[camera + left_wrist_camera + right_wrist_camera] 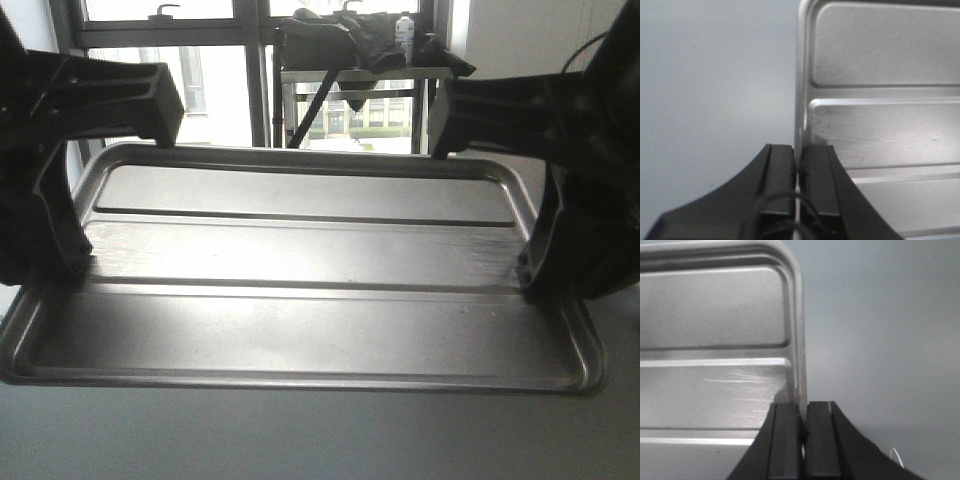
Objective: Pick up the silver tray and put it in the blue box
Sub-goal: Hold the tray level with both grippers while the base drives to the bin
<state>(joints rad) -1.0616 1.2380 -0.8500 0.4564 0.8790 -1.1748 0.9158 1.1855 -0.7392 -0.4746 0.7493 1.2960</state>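
Silver tray spans the front view, its two long ridges running side to side over the grey counter; whether it rests on the counter cannot be told; left gripper, jaws clenched on the tray's left rim, one finger inside, one outside; right gripper grasps the right rim likewise; window lies behind.

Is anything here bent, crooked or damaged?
Nothing serious. The tray looks level, with the left gripper and the right gripper each holding a side rim in shut jaws. Only light scuffs mark its middle band near the ends.
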